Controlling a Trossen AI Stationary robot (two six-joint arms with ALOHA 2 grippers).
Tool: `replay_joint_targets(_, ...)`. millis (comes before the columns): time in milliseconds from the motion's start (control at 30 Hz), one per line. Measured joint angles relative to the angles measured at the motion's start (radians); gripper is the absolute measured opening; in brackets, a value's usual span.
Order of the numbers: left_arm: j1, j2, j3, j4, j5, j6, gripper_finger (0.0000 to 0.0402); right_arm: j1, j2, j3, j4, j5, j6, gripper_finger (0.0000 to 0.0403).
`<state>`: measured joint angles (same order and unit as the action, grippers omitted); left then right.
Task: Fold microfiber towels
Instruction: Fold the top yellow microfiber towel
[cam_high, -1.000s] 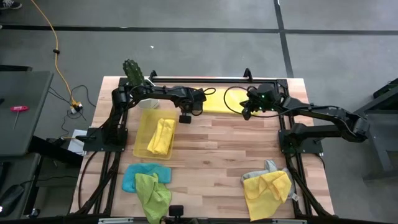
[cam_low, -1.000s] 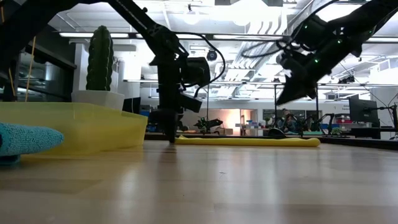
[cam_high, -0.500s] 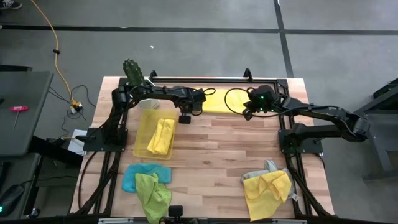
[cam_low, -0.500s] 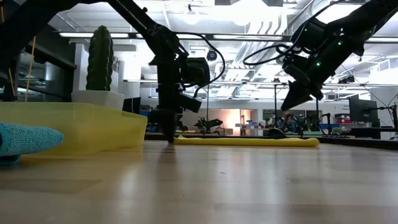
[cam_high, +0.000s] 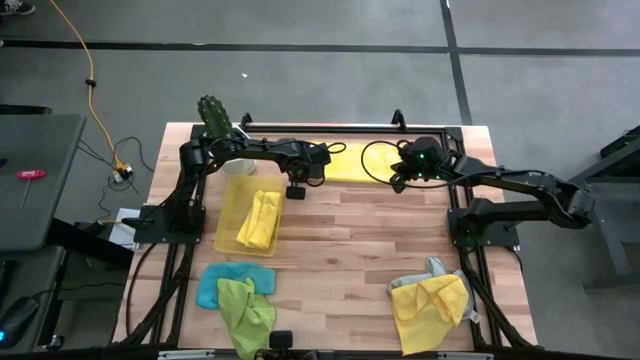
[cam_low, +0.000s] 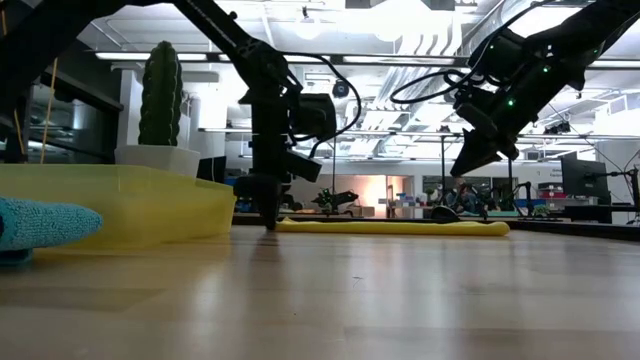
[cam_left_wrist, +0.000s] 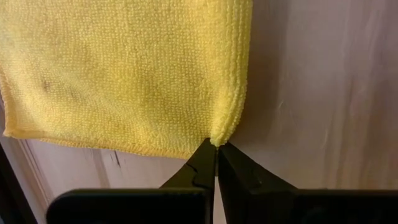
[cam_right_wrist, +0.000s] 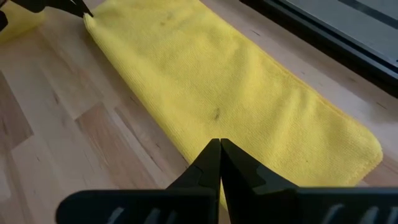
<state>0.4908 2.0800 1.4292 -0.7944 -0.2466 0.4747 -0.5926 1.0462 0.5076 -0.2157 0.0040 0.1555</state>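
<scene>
The folded yellow towel (cam_high: 352, 163) lies lengthwise from 9 to 3 o'clock along the desk's (cam_high: 380, 240) 12 o'clock edge. The closed left pincer (cam_left_wrist: 216, 149) pinches its 9 o'clock corner. The right pincer (cam_low: 463, 165), closed and empty, hovers above its 3 o'clock end.

We see a bright yellow towel (cam_high: 352, 163) lying flat at the far side of the pale, striped wooden tabletop (cam_high: 380, 240), and a folded yellow towel (cam_high: 259, 220) inside the translucent yellow tray (cam_high: 230, 205) on the left. At the near left lie a light blue towel (cam_high: 212, 284) and a lime green towel (cam_high: 246, 310); at the near right, a yellow towel (cam_high: 428, 308) over a grey towel (cam_high: 432, 270). A green cactus (cam_high: 213, 115) stands at the far left, and both arms are black.
</scene>
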Motion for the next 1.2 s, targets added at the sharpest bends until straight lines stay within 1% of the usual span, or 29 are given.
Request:
replay_joint_targets(900,0.0,0.0,0.0,0.0,0.0,0.0,0.0,0.0,0.0,0.0,0.019,0.001,-0.002,0.0)
replay_joint_targets(1200,0.0,0.0,0.0,-0.002,0.0,0.0,0.0,0.0,0.0,0.0,0.02,0.021,0.001,0.0)
